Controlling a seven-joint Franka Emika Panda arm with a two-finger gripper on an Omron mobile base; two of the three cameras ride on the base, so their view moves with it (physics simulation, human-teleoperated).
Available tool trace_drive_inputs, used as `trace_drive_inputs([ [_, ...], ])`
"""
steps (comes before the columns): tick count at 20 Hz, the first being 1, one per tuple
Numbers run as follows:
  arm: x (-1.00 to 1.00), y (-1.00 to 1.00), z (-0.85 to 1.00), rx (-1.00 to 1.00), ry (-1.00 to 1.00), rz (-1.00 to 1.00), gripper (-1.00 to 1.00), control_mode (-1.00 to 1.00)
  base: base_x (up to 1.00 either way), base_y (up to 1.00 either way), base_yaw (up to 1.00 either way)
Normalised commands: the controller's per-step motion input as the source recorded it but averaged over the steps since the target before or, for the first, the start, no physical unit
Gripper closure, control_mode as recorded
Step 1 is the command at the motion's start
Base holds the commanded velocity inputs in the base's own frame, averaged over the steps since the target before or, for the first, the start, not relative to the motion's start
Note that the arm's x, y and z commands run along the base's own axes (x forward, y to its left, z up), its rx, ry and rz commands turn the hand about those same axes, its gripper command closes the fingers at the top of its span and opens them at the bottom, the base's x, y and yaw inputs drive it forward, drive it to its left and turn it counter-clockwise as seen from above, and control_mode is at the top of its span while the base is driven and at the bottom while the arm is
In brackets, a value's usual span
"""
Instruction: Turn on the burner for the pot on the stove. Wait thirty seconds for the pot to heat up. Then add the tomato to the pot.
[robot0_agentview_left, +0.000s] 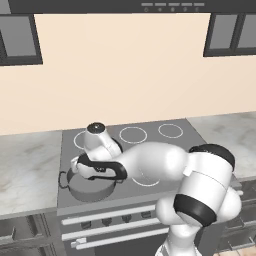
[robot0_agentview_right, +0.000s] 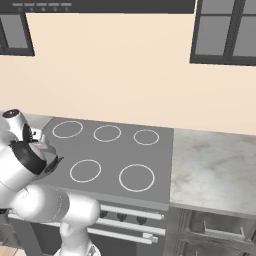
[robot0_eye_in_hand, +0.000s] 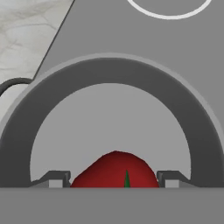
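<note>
The tomato (robot0_eye_in_hand: 114, 170) sits pinched between the gripper's (robot0_eye_in_hand: 114, 179) two fingertips, hanging directly above the open pot (robot0_eye_in_hand: 109, 78) on the stove (robot0_eye_in_hand: 175, 48). It looks light, smooth and soft; a gentle hold across its middle suits it.

Setting: a home kitchen, as we read it. Our grounds: a flat grey stove (robot0_agentview_right: 112, 150) with white burner rings, dark knobs (robot0_agentview_right: 121, 216) and pale bar handles on its front; marbled stone counters (robot0_agentview_right: 215, 170) at its 3 and 9 o'clock; a range hood (robot0_agentview_left: 130, 5) at 12 o'clock; dark-framed wall cabinets (robot0_agentview_right: 226, 31) on a cream wall; a grey pot (robot0_agentview_left: 90, 186) on the burner at 7 o'clock
</note>
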Motion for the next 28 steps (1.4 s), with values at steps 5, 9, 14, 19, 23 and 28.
trace_drive_inputs([
  [5,0.18,0.07,-0.15,0.00,0.00,0.00,1.00,-1.00,0.00,0.00,0.00],
  [9,0.17,0.12,-0.22,0.00,0.00,0.00,1.00,-1.00,0.00,0.00,0.00],
  [14,0.09,0.11,-0.12,0.00,0.00,0.00,1.00,-1.00,0.00,0.00,0.00],
  [19,0.07,0.03,-0.02,0.00,0.00,0.00,-1.00,-1.00,0.00,0.00,0.00],
  [23,0.01,0.00,0.00,0.00,0.00,0.00,-1.00,-1.00,0.00,0.00,0.00],
  [28,0.01,0.00,0.00,0.00,0.00,-0.01,-1.00,-1.00,0.00,0.00,0.00],
])
